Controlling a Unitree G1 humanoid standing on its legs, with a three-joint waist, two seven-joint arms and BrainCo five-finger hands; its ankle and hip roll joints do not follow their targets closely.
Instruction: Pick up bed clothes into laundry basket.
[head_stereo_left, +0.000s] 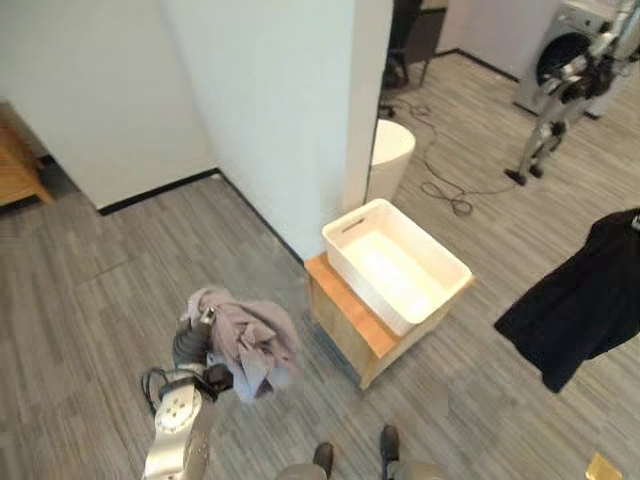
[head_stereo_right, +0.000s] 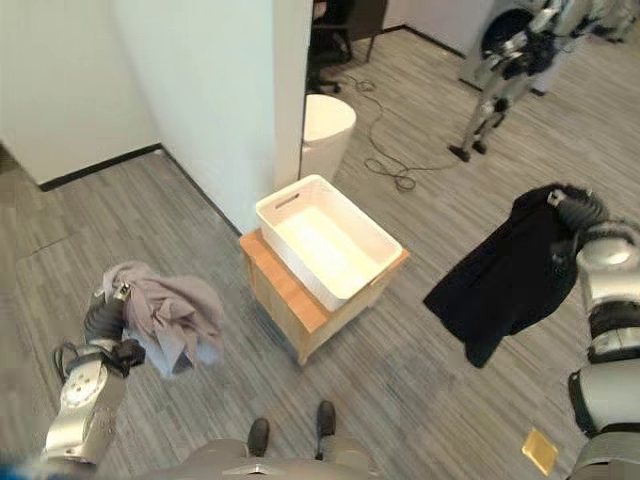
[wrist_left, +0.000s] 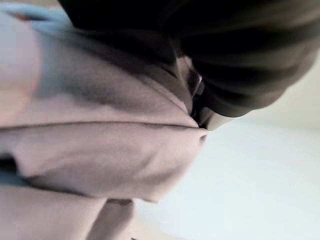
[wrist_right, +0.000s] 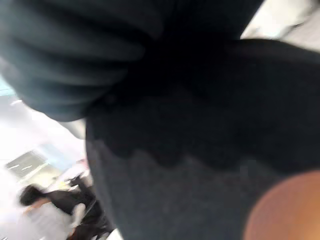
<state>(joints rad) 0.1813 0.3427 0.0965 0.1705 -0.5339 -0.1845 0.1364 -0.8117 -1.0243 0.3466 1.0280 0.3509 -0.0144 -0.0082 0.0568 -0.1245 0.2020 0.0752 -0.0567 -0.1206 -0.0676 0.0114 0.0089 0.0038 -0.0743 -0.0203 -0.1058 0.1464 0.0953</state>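
A: Pale mauve cloth first. The mauve garment (head_stereo_right: 165, 315) hangs bunched from the left hand (head_stereo_right: 108, 318), well to the left of the laundry basket (head_stereo_left: 395, 262). The fingers are closed on the cloth, pinching it at the top of the folds.

B: And the basket itself?

A: White plastic, empty, standing on a low wooden stand (head_stereo_right: 292, 302) just beside the corner of the white wall (head_stereo_left: 290, 110). Neither garment touches it.

B: The right side?

A: A black garment (head_stereo_right: 510, 265) hangs well to the right of the basket, its top edge at the right hand (head_stereo_right: 578, 212). The cloth drapes down from the hand, and the fingers are closed on it.

B: Step in hand?

A: Judged as transport: both garments are lifted, neither delivered. The next move calls for bringing each hand over the basket's open top, then releasing. The long black piece may need extra height to clear the basket's rim.
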